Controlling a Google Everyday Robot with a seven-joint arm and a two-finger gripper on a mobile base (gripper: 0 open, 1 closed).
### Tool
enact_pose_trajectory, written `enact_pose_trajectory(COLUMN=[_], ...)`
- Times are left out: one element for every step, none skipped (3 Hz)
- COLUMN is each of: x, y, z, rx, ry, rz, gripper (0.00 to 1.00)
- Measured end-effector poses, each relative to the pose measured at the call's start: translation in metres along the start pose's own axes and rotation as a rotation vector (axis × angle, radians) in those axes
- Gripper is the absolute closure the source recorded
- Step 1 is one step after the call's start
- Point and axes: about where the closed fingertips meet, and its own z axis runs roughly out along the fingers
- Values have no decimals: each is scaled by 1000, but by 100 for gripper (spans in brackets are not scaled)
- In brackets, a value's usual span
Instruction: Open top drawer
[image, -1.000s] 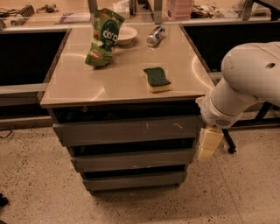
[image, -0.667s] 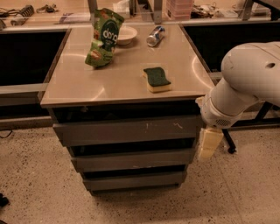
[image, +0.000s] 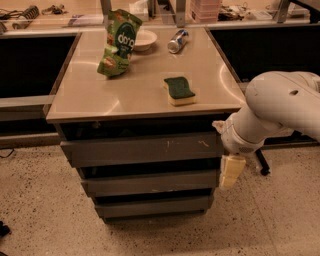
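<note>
Moving, gripper (image: 230, 171): hanging lower than it was a second ago, just beside the 3 o'clock edge of the drawer stack (image: 150, 182); pale, blocky, plastic-looking. Whether it is spread or pressed together I cannot tell.
Top drawer (image: 142, 149): sitting at 9 o'clock of the gripper and staying shut, so the pull is likely not yet starting; flat matte grey, handleless, scratched pale right of centre.
Tabletop (image: 100, 97): gleaming smooth and beige.
Sponge (image: 179, 90): resting toward 3 o'clock, green scourer over yellow foam.
Chip bag (image: 119, 42): standing crinkled at 11 o'clock.
Can (image: 177, 41): lying metallic at 1 o'clock.
</note>
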Motion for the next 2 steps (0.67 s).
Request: enact_pose_trajectory(x=[-3,-7], y=[-4,-12], z=[30,55], rx=[-17,-24], ry=[-40,-74], rz=[-35,-68], gripper=[0,0])
